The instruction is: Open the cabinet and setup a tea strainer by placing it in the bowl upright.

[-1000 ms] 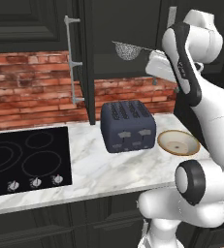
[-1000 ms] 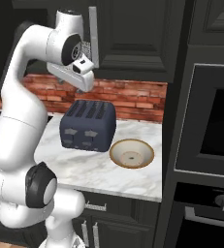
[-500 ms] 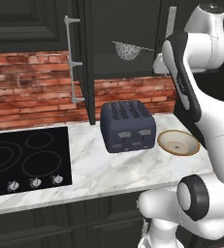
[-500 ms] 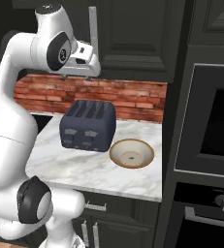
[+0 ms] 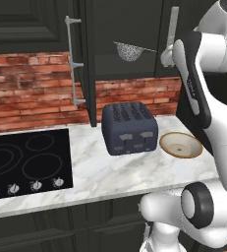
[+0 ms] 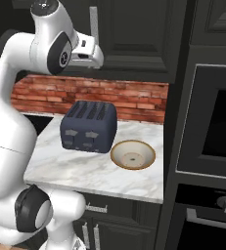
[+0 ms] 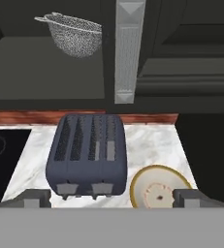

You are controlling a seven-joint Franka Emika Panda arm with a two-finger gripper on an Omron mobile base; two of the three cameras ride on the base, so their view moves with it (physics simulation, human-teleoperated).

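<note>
The black cabinet [image 5: 127, 29] has its left door [image 5: 88, 69] swung open, edge-on, and its right door shut. Inside, on the shelf, sits the silver mesh tea strainer [image 5: 129, 50] [image 7: 75, 33], handle pointing right. My gripper [image 5: 165, 55] [image 6: 96, 59] [image 7: 111, 197] hovers open and empty just in front of the right door's silver handle [image 7: 129, 53], to the right of the strainer and apart from it. The tan bowl [image 5: 180, 144] [image 6: 132, 154] [image 7: 157, 188] rests empty on the marble counter [image 5: 100, 177], right of the toaster.
A dark blue toaster [image 5: 129, 128] [image 6: 89, 127] stands below the cabinet, left of the bowl. A black cooktop [image 5: 21, 162] lies at the counter's left. A built-in oven [image 6: 217, 127] fills the tall unit on the right. Brick backsplash [image 5: 31, 88] runs behind.
The arm has straightened upward and the hand has risen a little and drifted right, towards the right door's handle. The jaws stay open; strainer, bowl and toaster have not moved.
</note>
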